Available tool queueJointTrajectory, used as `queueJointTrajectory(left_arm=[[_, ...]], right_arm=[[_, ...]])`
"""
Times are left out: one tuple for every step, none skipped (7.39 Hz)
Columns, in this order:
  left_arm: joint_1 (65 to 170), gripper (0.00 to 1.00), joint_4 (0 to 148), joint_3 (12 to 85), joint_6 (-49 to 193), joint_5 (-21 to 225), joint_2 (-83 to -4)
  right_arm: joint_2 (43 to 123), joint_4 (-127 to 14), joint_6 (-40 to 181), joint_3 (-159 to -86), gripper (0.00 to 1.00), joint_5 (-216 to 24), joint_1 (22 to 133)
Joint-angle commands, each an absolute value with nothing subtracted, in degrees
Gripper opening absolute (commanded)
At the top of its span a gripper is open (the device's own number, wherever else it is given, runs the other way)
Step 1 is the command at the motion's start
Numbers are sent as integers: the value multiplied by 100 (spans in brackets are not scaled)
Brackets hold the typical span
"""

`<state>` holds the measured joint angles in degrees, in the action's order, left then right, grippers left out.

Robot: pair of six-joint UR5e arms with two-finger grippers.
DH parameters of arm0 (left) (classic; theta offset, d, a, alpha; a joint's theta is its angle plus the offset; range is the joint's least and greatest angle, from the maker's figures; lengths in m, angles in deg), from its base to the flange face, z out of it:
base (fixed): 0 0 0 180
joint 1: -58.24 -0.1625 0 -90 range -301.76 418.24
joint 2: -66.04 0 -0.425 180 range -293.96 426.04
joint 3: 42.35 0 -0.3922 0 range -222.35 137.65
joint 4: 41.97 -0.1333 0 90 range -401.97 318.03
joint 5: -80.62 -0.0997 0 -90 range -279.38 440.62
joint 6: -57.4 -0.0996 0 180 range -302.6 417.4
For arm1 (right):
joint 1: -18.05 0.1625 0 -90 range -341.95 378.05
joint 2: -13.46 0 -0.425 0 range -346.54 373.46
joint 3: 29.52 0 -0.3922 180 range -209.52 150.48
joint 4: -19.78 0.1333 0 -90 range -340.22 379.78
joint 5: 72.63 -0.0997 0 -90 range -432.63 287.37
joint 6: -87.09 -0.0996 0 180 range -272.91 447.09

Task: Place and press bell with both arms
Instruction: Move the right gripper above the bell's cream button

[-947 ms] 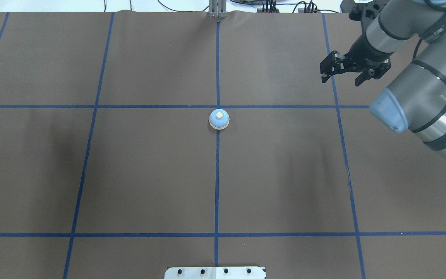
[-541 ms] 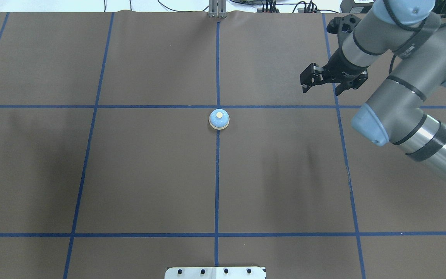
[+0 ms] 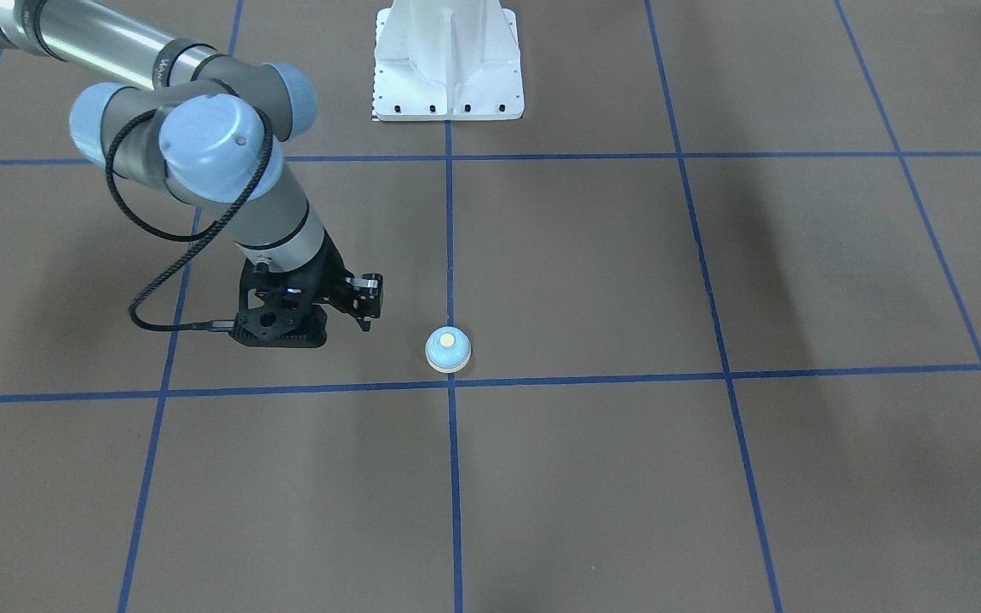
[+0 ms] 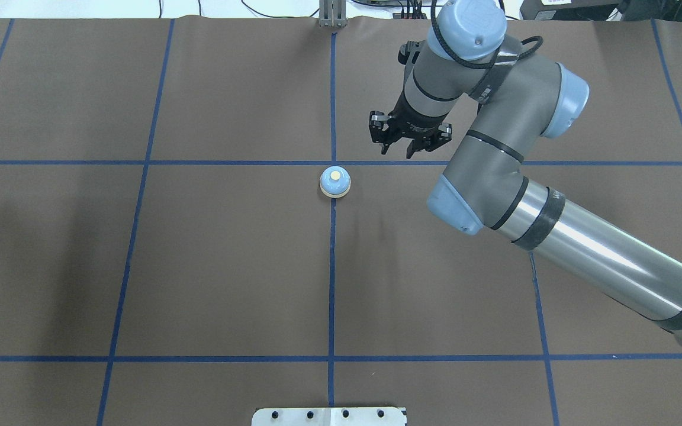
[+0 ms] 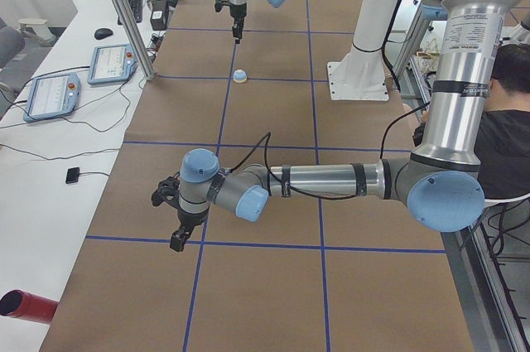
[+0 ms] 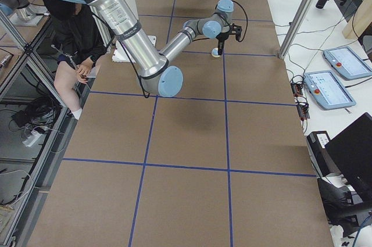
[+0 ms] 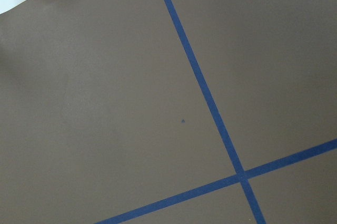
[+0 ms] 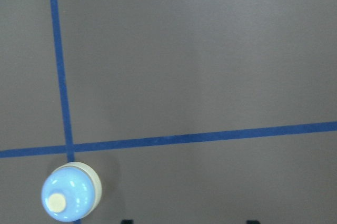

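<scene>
Brown table [image 4: 228,266] with blue tape grid [image 4: 331,266]: bell [image 4: 335,181] upright at the centre crossing. Right claw [image 4: 397,151] partly open, closing, empty, at bell's 2 o'clock, apart. Left claw [image 5: 170,219] well away; wide open.

Overhead looks forward and down from behind the robot. Front view faces it, steep, pedestal [image 3: 448,60] at top. Side views look along the surface [image 4: 228,266] from each end. Wrist views sit close above it. Bell [image 4: 335,181] shows in overhead, front, both sides and right wrist.
</scene>
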<state>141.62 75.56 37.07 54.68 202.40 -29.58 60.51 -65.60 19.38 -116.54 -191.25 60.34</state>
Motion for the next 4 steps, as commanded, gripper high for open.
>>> queueJointTrajectory(left_arm=[[14165,100,7563,3710,5459,20244,-2932],[14174,100,7563,3710,5450,20244,-2923],[14191,100,7528,3728,5311,20218,-2932],[14200,100,7528,3728,5214,20226,-2923]], right_arm=[[5603,-6582,1897,-11261,0,-18944,5804],[5295,-6556,1845,-10875,0,-18943,5734],[4979,-6547,1844,-10462,0,-18935,5690],[4845,-6547,1862,-10240,0,-18935,5620]])
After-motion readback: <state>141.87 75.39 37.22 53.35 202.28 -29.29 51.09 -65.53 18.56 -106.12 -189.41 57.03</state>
